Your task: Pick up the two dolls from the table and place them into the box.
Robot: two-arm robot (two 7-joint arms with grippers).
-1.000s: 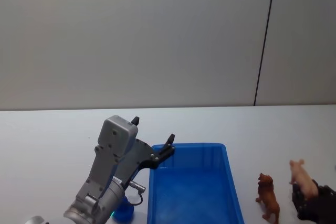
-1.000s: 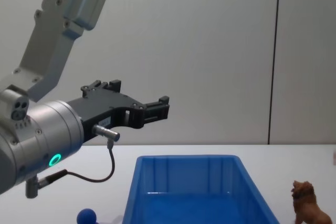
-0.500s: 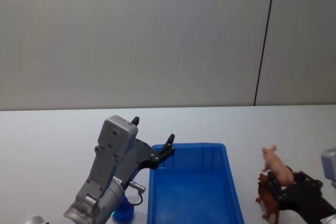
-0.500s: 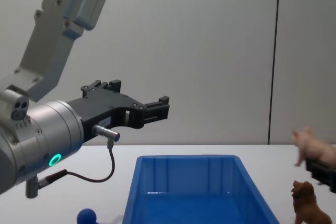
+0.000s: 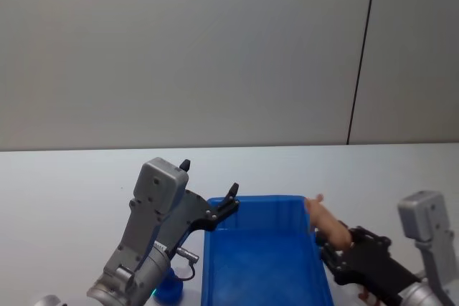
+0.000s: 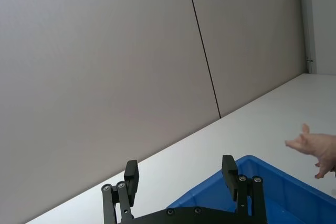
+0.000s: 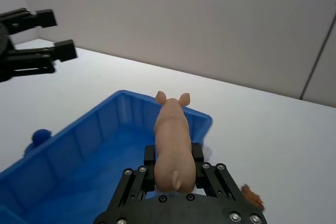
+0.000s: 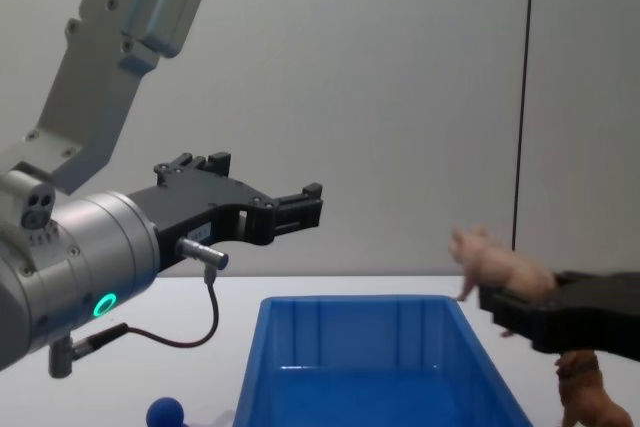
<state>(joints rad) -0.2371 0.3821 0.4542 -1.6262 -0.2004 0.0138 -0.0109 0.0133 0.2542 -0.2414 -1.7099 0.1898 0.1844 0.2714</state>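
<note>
The white table (image 5: 57,198) is the biggest thing. It is flat and smooth, and much wider than the box.

The box (image 5: 265,209) sits on the table in front of the robot. It is a bright blue plastic bin with an open top and straight ribs on its inside walls. Its floor shows as plain, shiny blue.

The left gripper (image 6: 179,167) is black and sits on a fat grey arm. It hangs up in the air over the far left corner of the box. Its two fingers are spread wide apart.

The right gripper (image 7: 173,156) is black too. It reaches in from the right, up in the air over the right edge of the box. Its fingers are squeezed on the sides of a pink pig (image 7: 170,129).

The pig is a small, smooth plastic toy with a round body, two little ears and short legs. Its head points away from the gripper, toward the inside of the box. It is not touching the box.

A small brown lion (image 8: 590,387) stands on its legs on the table, just to the right of the box and below the right gripper.

A little toy with a round dark-blue ball on top (image 8: 165,412) sits on the table just to the left of the box, under the left arm.
</note>
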